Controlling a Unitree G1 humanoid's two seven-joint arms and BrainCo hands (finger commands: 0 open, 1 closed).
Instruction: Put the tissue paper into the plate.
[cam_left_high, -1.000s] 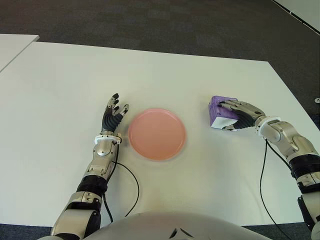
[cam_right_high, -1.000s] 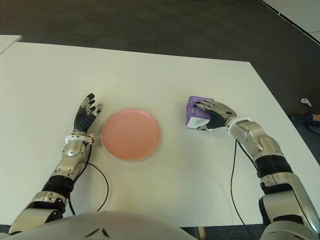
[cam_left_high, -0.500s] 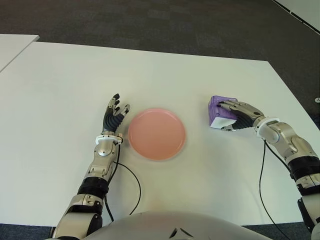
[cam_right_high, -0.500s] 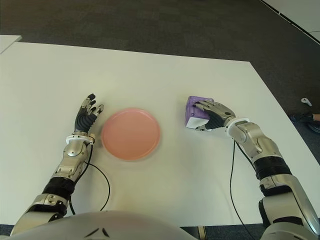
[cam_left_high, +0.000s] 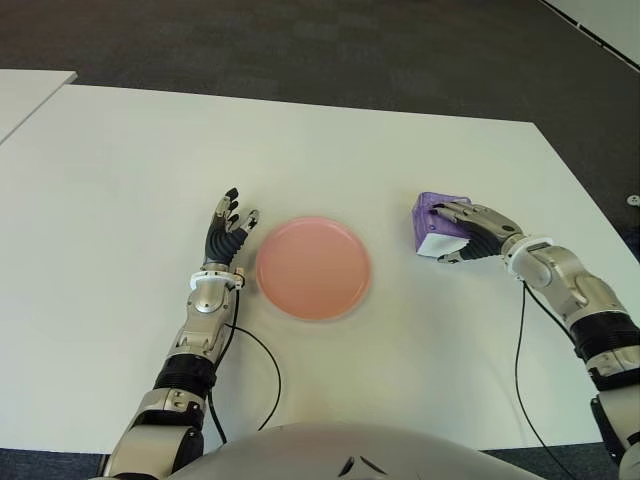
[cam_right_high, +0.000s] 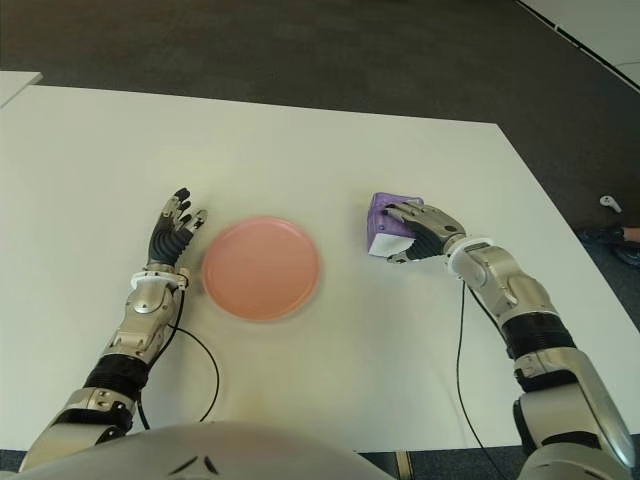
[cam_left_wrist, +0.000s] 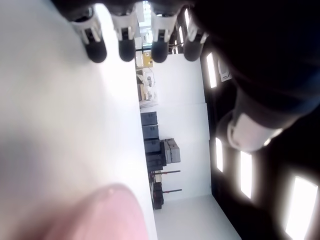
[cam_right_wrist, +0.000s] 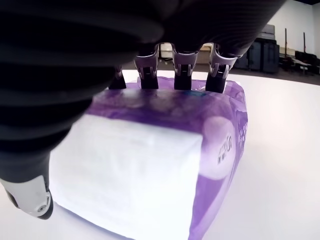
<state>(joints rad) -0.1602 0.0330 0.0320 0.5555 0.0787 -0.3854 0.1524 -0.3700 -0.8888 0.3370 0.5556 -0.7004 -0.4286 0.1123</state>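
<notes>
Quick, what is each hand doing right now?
Left hand: open, beside the pink plate.
Right hand: open over the purple tissue pack.

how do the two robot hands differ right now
The right robot hand is spread over the purple tissue pack, right of the pink plate; the left robot hand has its fingers spread, holds nothing and shows just left of that plate. Both are low over the white table.

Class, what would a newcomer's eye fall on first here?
The round pink plate sits mid-table on the white table. To its right, the right hand is open over a purple-wrapped pack of white tissue paper. The left hand shows open just left of the plate.
</notes>
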